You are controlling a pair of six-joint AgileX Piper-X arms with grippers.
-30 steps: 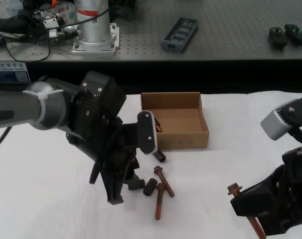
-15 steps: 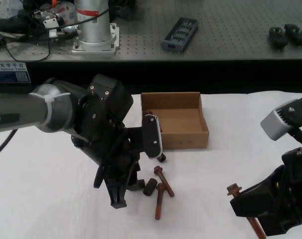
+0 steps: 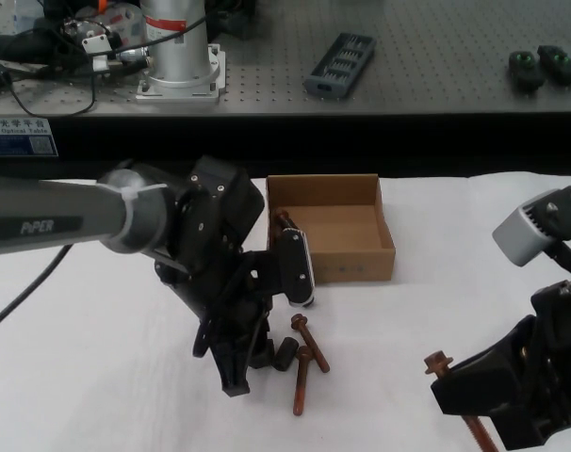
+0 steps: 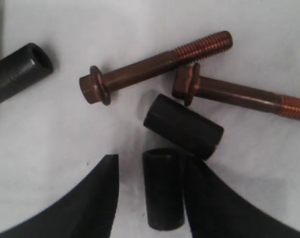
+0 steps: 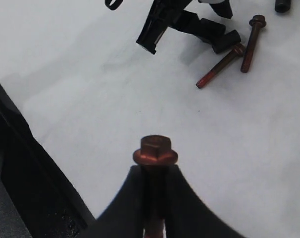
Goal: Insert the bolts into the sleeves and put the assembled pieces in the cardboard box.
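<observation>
On the white cloth lie two copper bolts (image 4: 150,67) (image 4: 239,94) and three black sleeves. My left gripper (image 4: 150,166) is open and down at the cloth, straddling one sleeve (image 4: 163,188) that touches one finger. A second sleeve (image 4: 183,126) lies just beyond it, and a third (image 4: 19,72) lies apart. In the high view the left gripper (image 3: 248,369) stands beside the bolts (image 3: 306,341), in front of the cardboard box (image 3: 331,268). My right gripper (image 5: 155,173) is shut on the shank of an upright bolt (image 5: 155,151), held above the cloth at the near right (image 3: 446,369).
A brown bolt head (image 3: 283,217) shows in the box's left corner. Behind the cloth a perforated bench carries a metal post base (image 3: 179,66), a black rack (image 3: 340,61) and two black parts (image 3: 545,66). Bare cloth spreads to the left and between the arms.
My left arm has swung right and down, bringing its fingers around a sleeve by the bolts. The right gripper, with its bolt, shifted slightly left.
</observation>
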